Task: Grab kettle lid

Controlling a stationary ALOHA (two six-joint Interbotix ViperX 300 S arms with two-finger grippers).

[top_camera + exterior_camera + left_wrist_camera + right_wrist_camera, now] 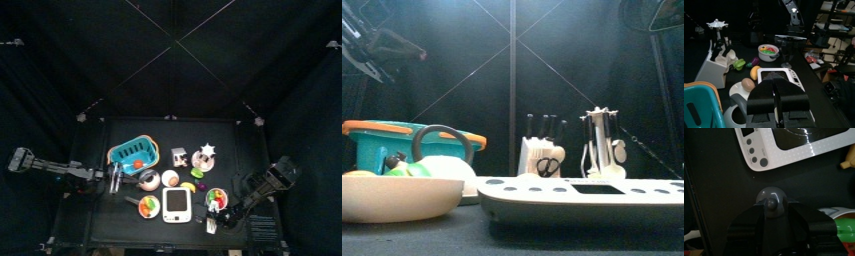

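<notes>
The kettle lid (771,199) is a small grey disc with a knob, lying flat on the black table just to the right of the white scale (791,145). My right gripper (772,212) hangs right over it, jaws open, one on each side of the lid; its lower half is hidden by the gripper. In the top view the right gripper (221,212) is at the table's front right. The white kettle (148,180) stands left of centre, with my left gripper (115,179) beside it. The left gripper (776,102) is shut and empty.
A fruit bowl (148,205) and the scale (177,205) sit at the front, and a second food bowl (217,198) is next to the right gripper. A teal basket (131,152), knife block (179,156) and utensil stand (205,155) line the back.
</notes>
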